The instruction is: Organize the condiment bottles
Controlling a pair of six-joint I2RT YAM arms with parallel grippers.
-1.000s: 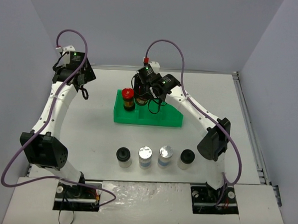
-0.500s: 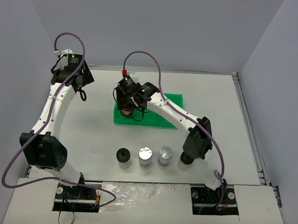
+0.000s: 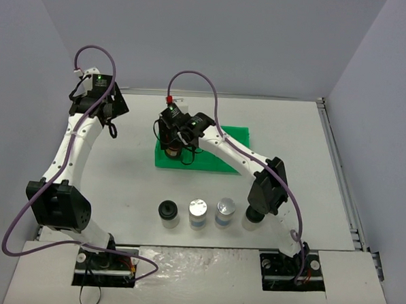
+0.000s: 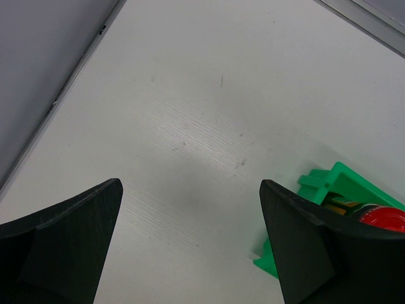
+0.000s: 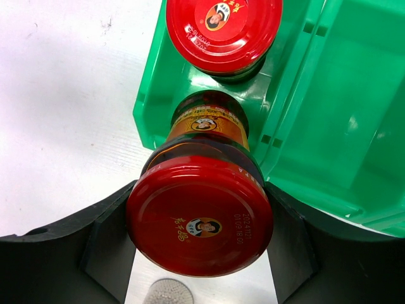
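One red-capped jar [image 5: 199, 218] pinched by right gripper [image 5: 201, 196] over green tray [image 5: 342, 126], probably its left end; left gripper [image 4: 188, 209] spread wide.

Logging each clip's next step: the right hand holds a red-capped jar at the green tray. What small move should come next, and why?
Probably ease it straight down. The right hand grips the red-capped jar with its base over an end compartment of the green tray, beside the other red-capped jar standing there.

The right tool [image 5: 200, 244] carried a red-capped jar [image 5: 200, 218] leftward to the tray's [image 5: 342, 114] left compartment.
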